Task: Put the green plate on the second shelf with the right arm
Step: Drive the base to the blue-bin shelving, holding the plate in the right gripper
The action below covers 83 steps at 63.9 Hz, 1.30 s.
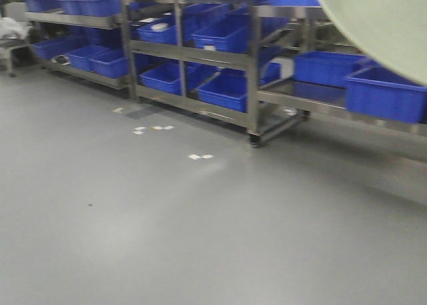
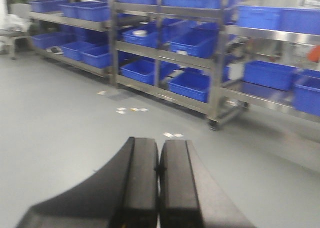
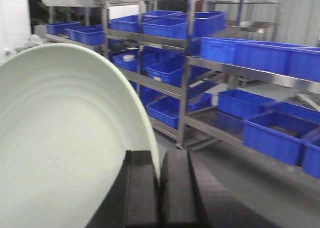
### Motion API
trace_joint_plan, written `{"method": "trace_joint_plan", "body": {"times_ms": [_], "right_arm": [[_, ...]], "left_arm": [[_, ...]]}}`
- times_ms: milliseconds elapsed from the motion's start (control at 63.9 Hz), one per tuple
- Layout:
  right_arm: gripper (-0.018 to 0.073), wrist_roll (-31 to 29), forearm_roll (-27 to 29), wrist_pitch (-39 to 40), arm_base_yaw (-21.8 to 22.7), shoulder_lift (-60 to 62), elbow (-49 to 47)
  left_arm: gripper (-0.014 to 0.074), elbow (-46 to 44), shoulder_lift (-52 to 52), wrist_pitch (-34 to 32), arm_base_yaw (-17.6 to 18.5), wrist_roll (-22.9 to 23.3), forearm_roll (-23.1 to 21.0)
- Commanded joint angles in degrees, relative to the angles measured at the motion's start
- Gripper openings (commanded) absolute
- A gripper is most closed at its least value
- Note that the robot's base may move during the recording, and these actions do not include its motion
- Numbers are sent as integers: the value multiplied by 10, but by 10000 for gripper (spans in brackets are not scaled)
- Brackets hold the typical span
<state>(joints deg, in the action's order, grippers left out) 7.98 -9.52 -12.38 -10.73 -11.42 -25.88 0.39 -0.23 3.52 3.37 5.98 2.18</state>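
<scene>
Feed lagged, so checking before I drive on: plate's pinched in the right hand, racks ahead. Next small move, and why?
Probably roll the base forward toward the rack, holding the right hand shut. The green plate is gripped by its rim, but open floor lies between you and the shelves, so no shelf looks reachable yet.

The front-facing view looks out from low over the grey floor [image 1: 167,238] toward steel racks [image 1: 252,65] of blue bins [image 1: 383,95] across the upper half of the frame, some way off, and the green plate [image 1: 387,25] cuts in very close at the upper right. The left wrist view looks along the left gripper [image 2: 159,148] at bottom centre toward the same racks and the same paper scraps [image 2: 172,134] on the floor. The right wrist view sits nearer the racks, looking over the right gripper [image 3: 160,158] at bottom centre, with the plate filling its left half.
</scene>
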Motion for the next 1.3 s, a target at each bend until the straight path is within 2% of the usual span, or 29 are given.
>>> {"method": "trace_joint_plan", "body": {"times_ms": [0, 1282], "right_arm": [[27, 4, -3, 63, 4, -7, -19], [27, 4, -3, 60, 4, -7, -19]], "left_arm": [[131, 23, -10, -46, 2, 2, -2], [131, 23, -10, -46, 2, 2, -2]]}}
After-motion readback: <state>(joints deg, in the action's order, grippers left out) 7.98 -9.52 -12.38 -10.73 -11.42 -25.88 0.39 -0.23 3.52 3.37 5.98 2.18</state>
